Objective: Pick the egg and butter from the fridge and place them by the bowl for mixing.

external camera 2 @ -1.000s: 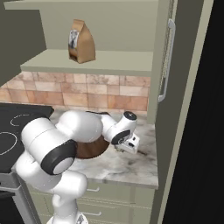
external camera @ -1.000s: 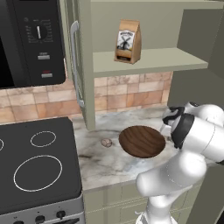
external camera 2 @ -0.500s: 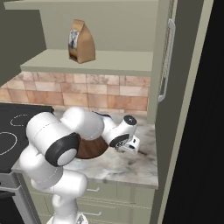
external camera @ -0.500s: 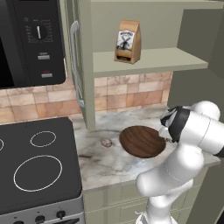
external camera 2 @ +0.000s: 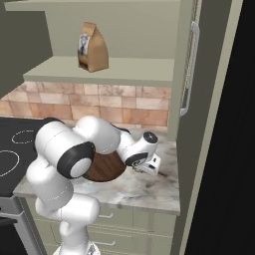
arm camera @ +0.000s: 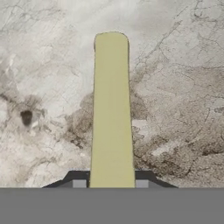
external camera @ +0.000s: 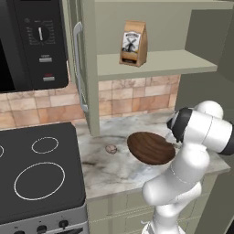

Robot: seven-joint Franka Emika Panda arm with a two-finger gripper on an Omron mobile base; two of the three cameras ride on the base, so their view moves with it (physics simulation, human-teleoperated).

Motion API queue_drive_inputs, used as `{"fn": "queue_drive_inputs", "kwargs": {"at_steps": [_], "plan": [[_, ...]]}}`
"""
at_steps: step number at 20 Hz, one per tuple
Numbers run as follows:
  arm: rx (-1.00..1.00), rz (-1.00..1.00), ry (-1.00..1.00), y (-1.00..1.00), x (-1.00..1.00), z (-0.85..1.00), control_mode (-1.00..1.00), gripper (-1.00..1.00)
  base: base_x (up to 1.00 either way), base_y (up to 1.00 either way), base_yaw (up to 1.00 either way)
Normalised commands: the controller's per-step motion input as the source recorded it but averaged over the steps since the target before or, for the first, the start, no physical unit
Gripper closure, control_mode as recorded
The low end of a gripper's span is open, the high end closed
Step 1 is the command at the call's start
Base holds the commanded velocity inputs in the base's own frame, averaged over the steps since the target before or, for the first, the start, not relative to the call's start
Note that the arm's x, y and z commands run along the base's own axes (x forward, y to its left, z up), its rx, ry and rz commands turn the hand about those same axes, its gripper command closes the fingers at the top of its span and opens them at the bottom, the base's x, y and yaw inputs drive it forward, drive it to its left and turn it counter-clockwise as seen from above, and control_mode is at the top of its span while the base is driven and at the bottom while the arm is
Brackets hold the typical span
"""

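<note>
1. The arm's elbow has risen over the last second, keeping the gripper (external camera 2: 149, 167) down at the counter (external camera: 109, 169) just right of the bowl (external camera: 151, 147).
2. Fingers closed on the butter (arm camera: 111, 109), which pokes out over the marble. Looks like place is imminent.
3. Egg (external camera: 110, 148) already sits left of the bowl.
4. Bag (external camera: 133, 43) on the shelf: windmill logo, text unreadable.
</note>
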Motion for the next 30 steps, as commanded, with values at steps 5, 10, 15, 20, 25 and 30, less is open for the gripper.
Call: {"fn": "queue_drive_inputs", "kwargs": {"at_steps": [5, 10, 15, 20, 25, 30], "plan": [[0.0, 0.0, -0.02, 0.07, 0.0, -0.14, -1.0, -1.0, 0.0, 0.0, 0.0], [0.0, 0.0, -0.04, 0.02, -0.03, -0.05, -1.0, -1.0, 0.0, 0.0, 0.0], [0.0, 0.0, -0.04, 0.05, -0.07, 0.08, -1.0, -1.0, 0.0, 0.0, 0.0], [0.0, 0.0, 0.0, 0.15, -0.07, 0.29, -1.0, -1.0, 0.0, 0.0, 0.0], [-0.01, 0.0, -0.02, 0.23, -0.1, 0.49, -1.0, -1.0, 0.0, 0.0, 0.0], [-0.05, -0.02, 0.0, 0.19, -0.3, 0.52, -1.0, -1.0, 0.0, 0.0, 0.0]]}}
